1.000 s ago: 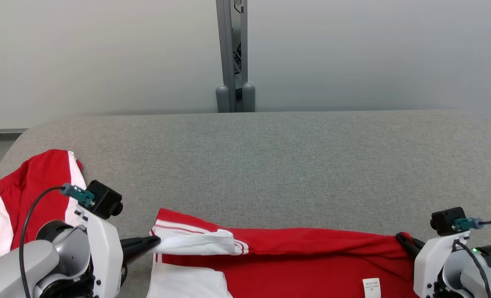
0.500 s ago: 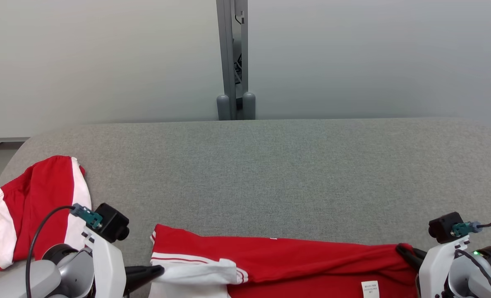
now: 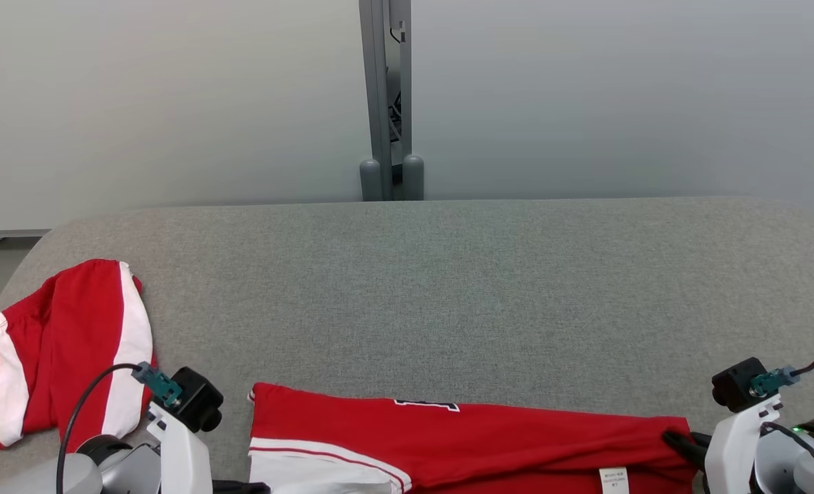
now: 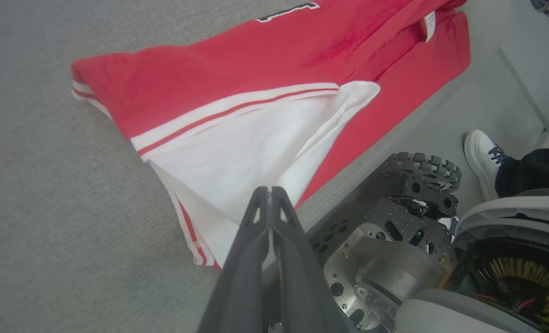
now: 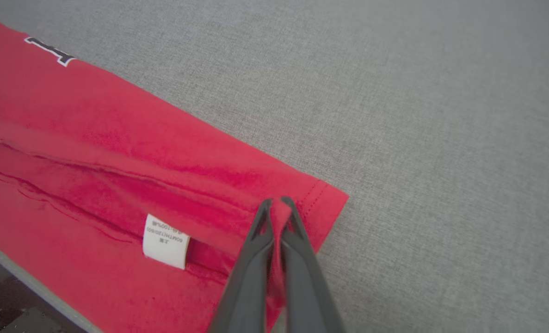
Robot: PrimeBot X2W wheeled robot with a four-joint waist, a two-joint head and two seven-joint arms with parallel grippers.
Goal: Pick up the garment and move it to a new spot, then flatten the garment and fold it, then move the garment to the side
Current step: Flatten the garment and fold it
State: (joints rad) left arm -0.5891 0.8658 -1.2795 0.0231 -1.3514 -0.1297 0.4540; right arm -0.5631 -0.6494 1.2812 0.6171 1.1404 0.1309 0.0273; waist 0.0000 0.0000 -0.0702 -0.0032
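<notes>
In the head view, the garment [image 3: 489, 439], red with white parts, is seen spread along the near edge of the grey table [image 3: 448, 274], and its lower part is cut off by the bottom of the picture. The right gripper [image 3: 675, 439] is placed at the right corner of the garment, and the dark tip of the left gripper [image 3: 259, 488] is seen just beside the white part at the left. A second red and white garment [image 3: 57, 350] is laid near the left end of the table, apart from the first one. In the left wrist view, the two fingers of the left gripper are pressed together, and a fold of the white cloth is led down to their tips, so it appears to be pinched there. The garment is seen lying just inside the table edge, above the robot base [image 4: 394, 222], and a person's white shoe [image 4: 482, 157] is seen on the floor. In the right wrist view, the fingers are closed on the red hem at the corner, with red cloth squeezed between them, and a white label [image 5: 165, 240] is seen near them.
</notes>
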